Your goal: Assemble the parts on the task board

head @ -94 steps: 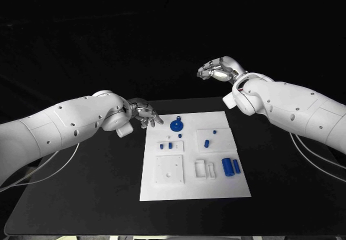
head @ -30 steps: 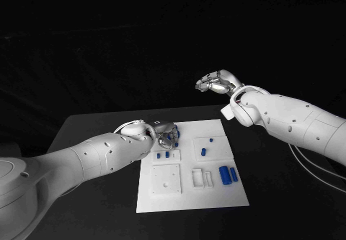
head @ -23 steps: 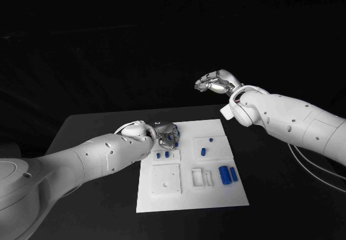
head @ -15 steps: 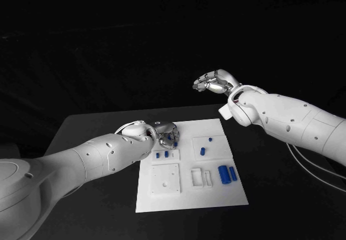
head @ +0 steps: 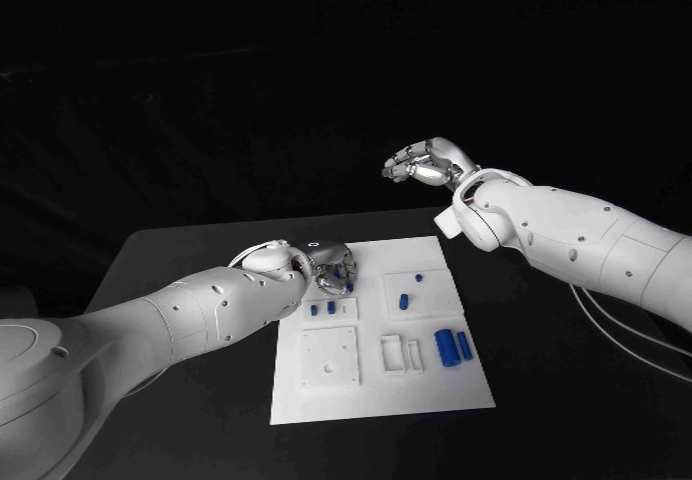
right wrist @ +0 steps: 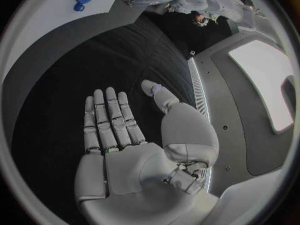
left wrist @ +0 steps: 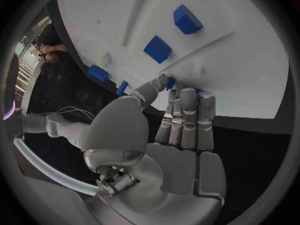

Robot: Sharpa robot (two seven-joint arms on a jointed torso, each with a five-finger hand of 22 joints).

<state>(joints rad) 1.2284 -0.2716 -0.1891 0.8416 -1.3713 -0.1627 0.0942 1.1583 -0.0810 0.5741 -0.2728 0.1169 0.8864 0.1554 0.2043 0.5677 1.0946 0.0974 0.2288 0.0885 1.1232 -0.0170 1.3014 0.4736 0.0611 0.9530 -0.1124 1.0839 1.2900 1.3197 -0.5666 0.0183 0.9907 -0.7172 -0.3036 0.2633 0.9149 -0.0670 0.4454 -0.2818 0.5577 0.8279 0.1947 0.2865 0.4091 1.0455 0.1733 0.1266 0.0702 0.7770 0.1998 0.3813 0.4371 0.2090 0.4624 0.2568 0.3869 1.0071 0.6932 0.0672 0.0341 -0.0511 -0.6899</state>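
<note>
Head camera: high, looking down on the black surface (head: 188,300) from some way off. Left wrist camera: close behind its silver hand (left wrist: 169,135), facing the flat white rectangular task board (left wrist: 237,50), shared with the head view. Right wrist camera: behind its raised silver hand (right wrist: 134,150).

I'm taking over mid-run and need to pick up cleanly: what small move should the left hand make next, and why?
Probably close the fingers a little and confirm the grip before lifting. The left hand is down at the far left corner of the task board, fingertips touching a blue part, but whether it is truly held cannot be told. The right hand hangs open above the table, away from the board.
</note>
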